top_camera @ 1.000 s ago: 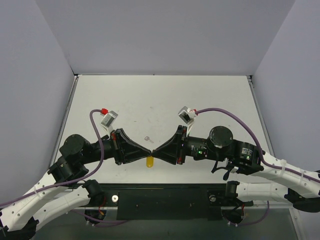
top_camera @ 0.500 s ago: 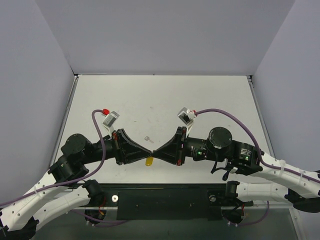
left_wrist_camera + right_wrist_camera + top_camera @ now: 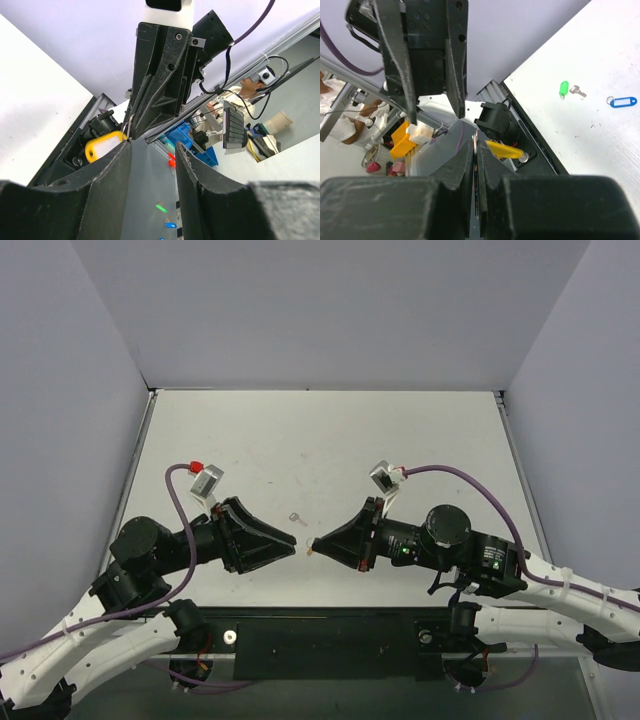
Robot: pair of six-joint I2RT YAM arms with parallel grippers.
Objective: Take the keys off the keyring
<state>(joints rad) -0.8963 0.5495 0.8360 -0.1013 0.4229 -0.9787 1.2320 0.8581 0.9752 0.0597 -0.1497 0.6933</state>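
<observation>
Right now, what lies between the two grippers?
Top view: only a narrow bare gap; the yellow key tag hangs at the right gripper, short of the left gripper.

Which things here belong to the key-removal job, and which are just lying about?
Part of the job:
- yellow key tag, pinched in the right gripper
- small key, lying loose, held by neither gripper
- left gripper, open

Lying about:
- green tag with its silver key
- blue tag
</observation>
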